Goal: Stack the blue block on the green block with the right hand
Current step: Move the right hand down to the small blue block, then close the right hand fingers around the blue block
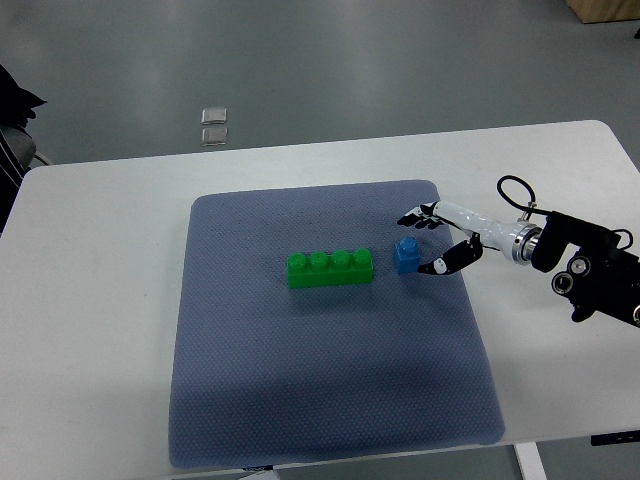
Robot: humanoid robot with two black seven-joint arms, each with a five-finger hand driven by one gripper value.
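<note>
Fingers of my right hand are spread, straddling the blue block without gripping it; it sits on the mat, just right of the green block. I read no writing.

White table with rounded corners, partly covered by a blue-grey mat. Beyond its far edge, smooth grey floor with soft light reflections. Two small square floor plates near far left. Dark object at left edge, wooden furniture corner top right.
</note>
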